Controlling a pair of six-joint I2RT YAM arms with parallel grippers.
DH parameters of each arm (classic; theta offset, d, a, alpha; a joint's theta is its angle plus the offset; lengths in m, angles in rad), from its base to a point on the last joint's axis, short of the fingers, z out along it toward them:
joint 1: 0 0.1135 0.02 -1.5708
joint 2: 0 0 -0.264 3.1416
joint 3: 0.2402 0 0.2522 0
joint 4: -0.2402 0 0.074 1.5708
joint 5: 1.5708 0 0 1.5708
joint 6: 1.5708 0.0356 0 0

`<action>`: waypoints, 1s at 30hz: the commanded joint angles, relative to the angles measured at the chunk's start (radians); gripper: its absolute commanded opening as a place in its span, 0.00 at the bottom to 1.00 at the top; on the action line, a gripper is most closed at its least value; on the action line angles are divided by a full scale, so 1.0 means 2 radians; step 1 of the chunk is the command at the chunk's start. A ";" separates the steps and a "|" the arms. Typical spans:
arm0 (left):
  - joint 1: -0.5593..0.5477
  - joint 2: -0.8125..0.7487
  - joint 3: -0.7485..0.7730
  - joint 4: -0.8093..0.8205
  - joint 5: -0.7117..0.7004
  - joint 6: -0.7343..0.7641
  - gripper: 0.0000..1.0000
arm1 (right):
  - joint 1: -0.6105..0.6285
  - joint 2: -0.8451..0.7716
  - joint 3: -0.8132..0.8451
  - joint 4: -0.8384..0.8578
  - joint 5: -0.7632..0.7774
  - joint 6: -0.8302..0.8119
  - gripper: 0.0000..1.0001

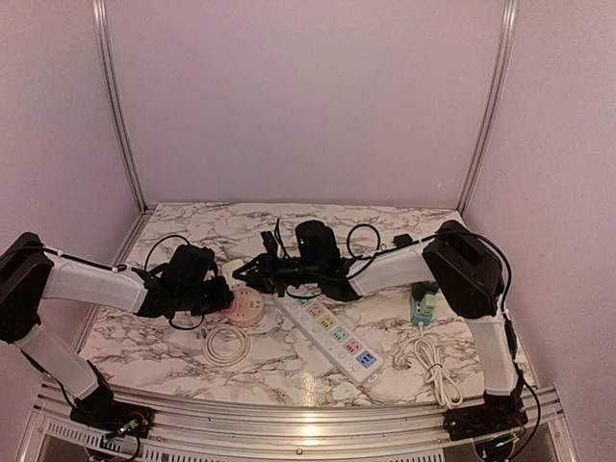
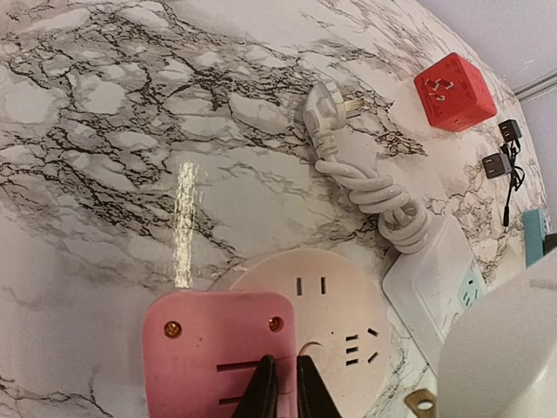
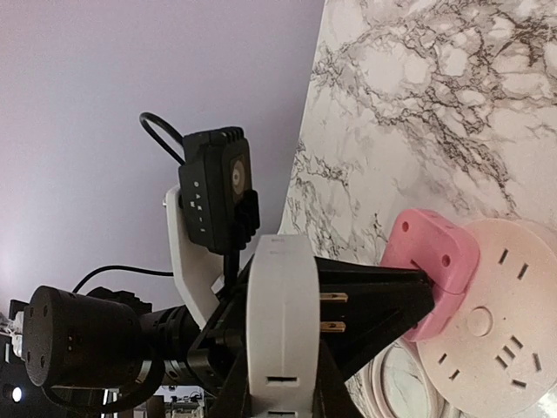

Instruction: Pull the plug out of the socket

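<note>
Plug (image 3: 278,322), white with two brass prongs bared, sits clamped between the narrow black fingers of the right gripper (image 3: 280,376), held clear of the pink socket block (image 2: 209,348) with its prongs pointing toward that block, as the right wrist view shows. The pink socket block rests on one edge of a round socket disc (image 2: 348,300) lying flat on the marble-patterned table (image 2: 104,131). The left gripper (image 2: 283,387) comes in from the other side, its two fingers drawn almost together with only a thin slit between them, their tips pinching the edge of the pink block beside its slots. From above, the two arms meet near the middle of the table, the left reaching in from the left and the right stretching across from the right. A long white power strip (image 1: 337,332) with coloured outlets lies just beside the disc, running diagonally toward the near edge. A spare white lead (image 2: 365,187), coiled and ending in its own three-pin head, lies on the marble beyond the disc; farther off stand a red cube socket (image 2: 454,91) and a teal item (image 1: 423,306), well apart from the grippers.
</note>
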 commanded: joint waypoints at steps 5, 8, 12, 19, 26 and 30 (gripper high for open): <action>-0.016 0.009 -0.024 -0.180 0.062 0.013 0.12 | 0.006 -0.066 0.001 -0.003 0.008 -0.049 0.00; -0.016 -0.014 -0.005 -0.198 0.060 0.016 0.13 | 0.001 -0.081 -0.001 -0.052 0.026 -0.085 0.00; -0.015 -0.041 0.025 -0.220 0.058 0.020 0.15 | -0.002 -0.094 0.000 -0.111 0.050 -0.129 0.00; -0.013 -0.076 0.072 -0.259 0.050 0.027 0.18 | -0.013 -0.121 -0.005 -0.202 0.103 -0.209 0.00; 0.003 -0.104 0.079 -0.271 0.047 0.035 0.21 | -0.058 -0.184 -0.026 -0.336 0.184 -0.314 0.00; 0.019 -0.107 0.077 -0.275 0.046 0.045 0.22 | -0.075 -0.203 -0.016 -0.429 0.252 -0.380 0.00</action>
